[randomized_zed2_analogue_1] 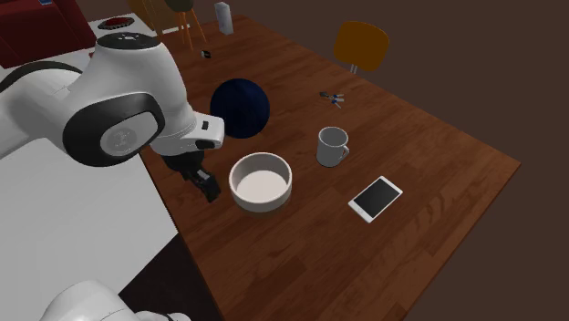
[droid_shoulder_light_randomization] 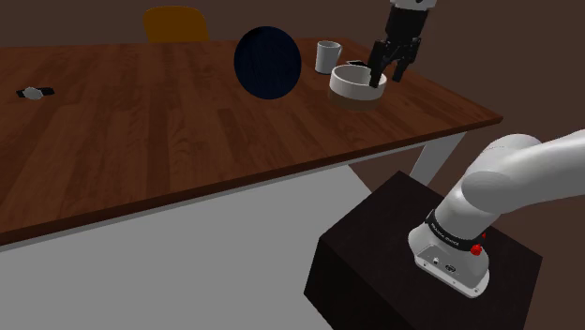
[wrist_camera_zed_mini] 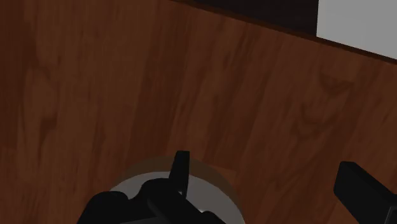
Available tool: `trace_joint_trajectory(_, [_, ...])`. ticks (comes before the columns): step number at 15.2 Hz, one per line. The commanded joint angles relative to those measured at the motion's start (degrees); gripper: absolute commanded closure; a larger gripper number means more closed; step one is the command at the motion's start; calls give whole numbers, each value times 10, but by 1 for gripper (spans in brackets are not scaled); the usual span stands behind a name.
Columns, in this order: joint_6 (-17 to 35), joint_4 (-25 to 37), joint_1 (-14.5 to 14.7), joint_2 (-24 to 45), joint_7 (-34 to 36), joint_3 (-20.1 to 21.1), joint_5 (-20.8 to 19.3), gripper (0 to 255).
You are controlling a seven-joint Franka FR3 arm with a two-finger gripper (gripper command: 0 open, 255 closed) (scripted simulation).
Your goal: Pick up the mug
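A pale grey mug (droid_shoulder_light_randomization: 326,56) (randomized_zed2_analogue_1: 332,146) stands upright on the wooden table (droid_shoulder_light_randomization: 141,141), its handle toward the second exterior view's right. A wide white bowl (droid_shoulder_light_randomization: 357,82) (randomized_zed2_analogue_1: 261,181) (wrist_camera_zed_mini: 213,197) sits between the mug and my gripper. My black gripper (droid_shoulder_light_randomization: 387,77) (randomized_zed2_analogue_1: 208,187) (wrist_camera_zed_mini: 273,191) hangs open and empty just above the table, beside the bowl's rim on the side away from the mug. In the wrist view one finger (wrist_camera_zed_mini: 181,170) overlaps the bowl's edge.
A dark blue ball (droid_shoulder_light_randomization: 267,63) (randomized_zed2_analogue_1: 241,107) rests close to the mug and bowl. A white phone (randomized_zed2_analogue_1: 376,198) lies flat past the bowl. A yellow chair (droid_shoulder_light_randomization: 174,23) (randomized_zed2_analogue_1: 360,44) stands behind the table. The table edge (wrist_camera_zed_mini: 305,32) runs near my gripper.
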Motion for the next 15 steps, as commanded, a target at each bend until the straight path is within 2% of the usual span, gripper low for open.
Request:
trace_joint_trajectory(1, [0,0,0,0,0,0,0,0])
trace_joint_trajectory(8, [49,105,-23,155,-9,-12,-26,0])
trace_joint_trajectory(15, [63,243,-40,308,-12,-24,-48,0])
